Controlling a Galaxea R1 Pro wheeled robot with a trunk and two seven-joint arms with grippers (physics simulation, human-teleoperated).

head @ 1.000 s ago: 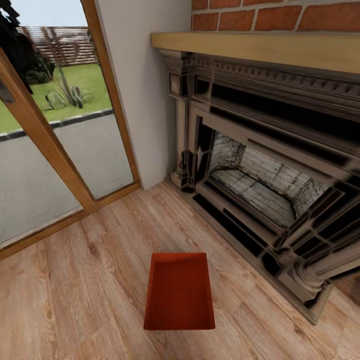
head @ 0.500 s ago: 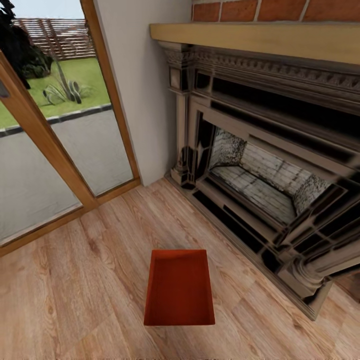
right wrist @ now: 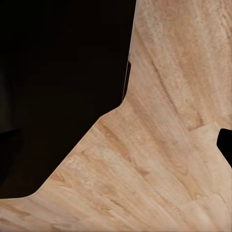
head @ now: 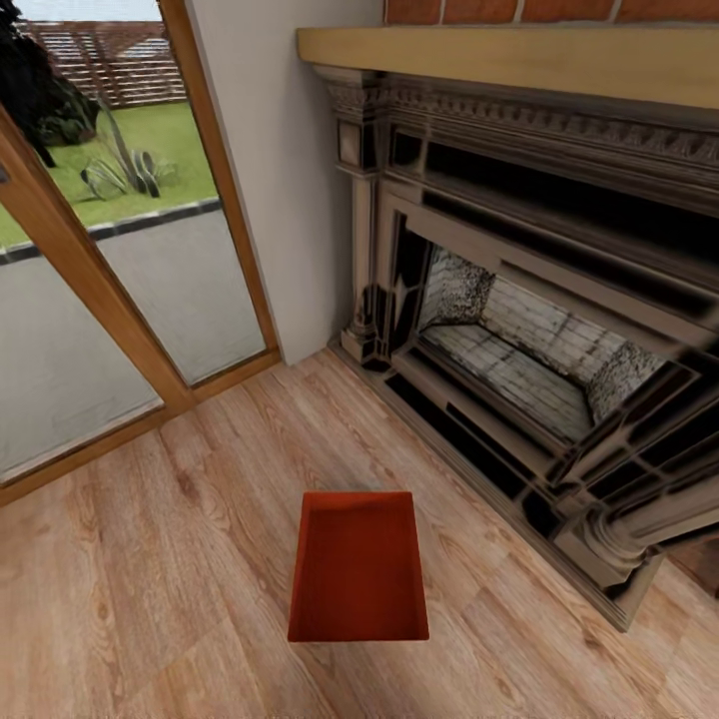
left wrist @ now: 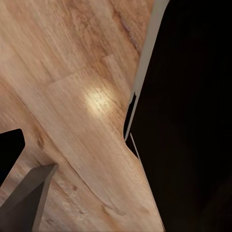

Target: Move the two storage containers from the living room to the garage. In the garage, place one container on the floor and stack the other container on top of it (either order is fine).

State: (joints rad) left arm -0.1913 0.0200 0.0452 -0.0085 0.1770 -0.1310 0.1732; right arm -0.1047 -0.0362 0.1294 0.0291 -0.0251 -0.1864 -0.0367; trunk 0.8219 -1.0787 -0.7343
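One storage container (head: 358, 569) on wood-plank floor (head: 150, 559), near fireplace (head: 519, 330), tool states unclear

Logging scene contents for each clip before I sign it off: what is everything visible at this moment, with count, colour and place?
storage container: one, orange-red, open top, empty, standing on the wood floor in front of the robot, left of the fireplace.
wood-plank floor: one, light brown, across the lower head view and under both wrist cameras.
fireplace: one, dark brown carved surround, grey brick firebox, at right.
mantel shelf: one, light wood, above the surround.
brick wall: red, along the top edge.
wall section: white, between door and fireplace.
glass door: wood-framed, at left, lawn and pavement outside.
robot's own parts: dark shapes at wrist-view edges, claw state unreadable.
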